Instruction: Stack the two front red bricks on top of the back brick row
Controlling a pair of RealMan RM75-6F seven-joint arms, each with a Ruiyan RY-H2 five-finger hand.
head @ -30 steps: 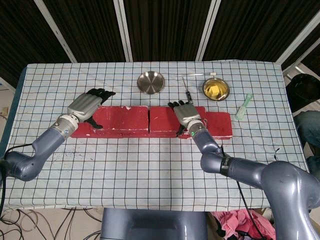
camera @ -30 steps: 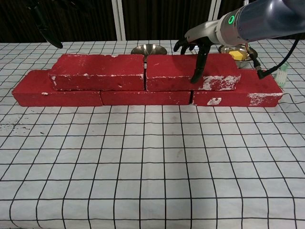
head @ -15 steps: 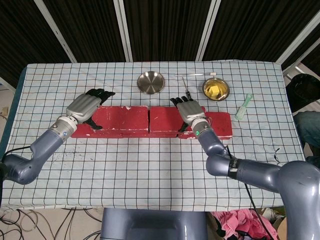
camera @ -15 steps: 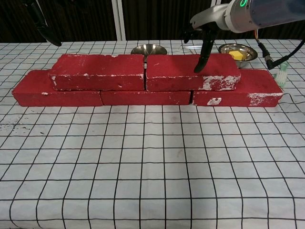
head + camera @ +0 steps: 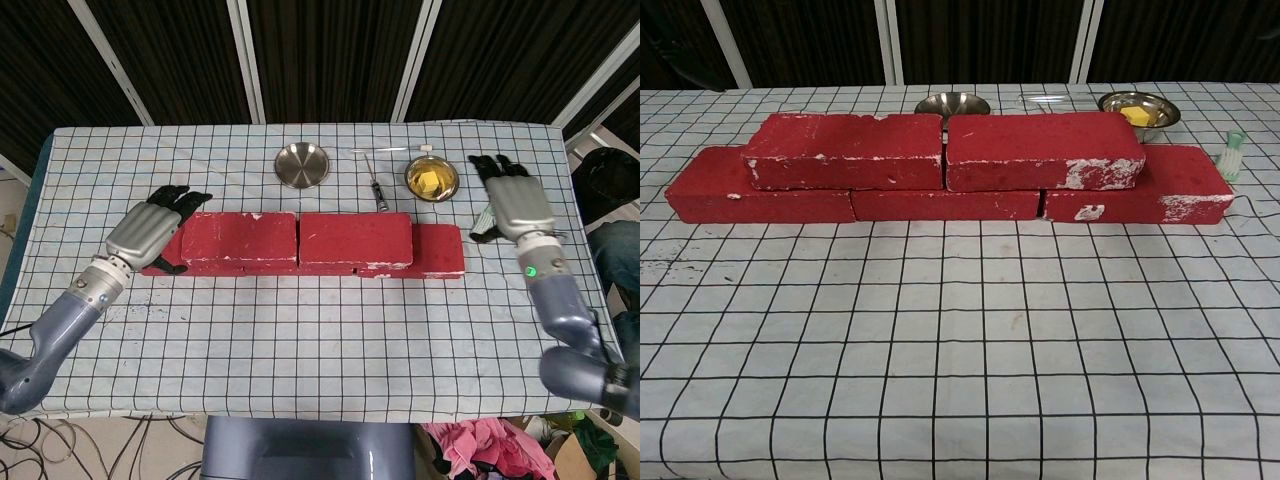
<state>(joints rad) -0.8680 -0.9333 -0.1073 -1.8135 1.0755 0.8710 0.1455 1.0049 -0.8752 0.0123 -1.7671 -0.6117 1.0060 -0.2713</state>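
Checkered cloth is covering the bench [image 5: 330, 330]; both stacked rough red bricks [image 5: 940, 150] are sitting between the released, empty left hand [image 5: 148, 228] and right hand [image 5: 515, 205]; a returning hand nudging them could be toppling the stack.

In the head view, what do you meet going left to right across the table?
left hand → left upper brick → right upper brick → right end of the bottom brick row → green brush → right hand

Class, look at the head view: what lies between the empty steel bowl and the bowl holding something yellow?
A thin dark tool and a white stick on the cloth.
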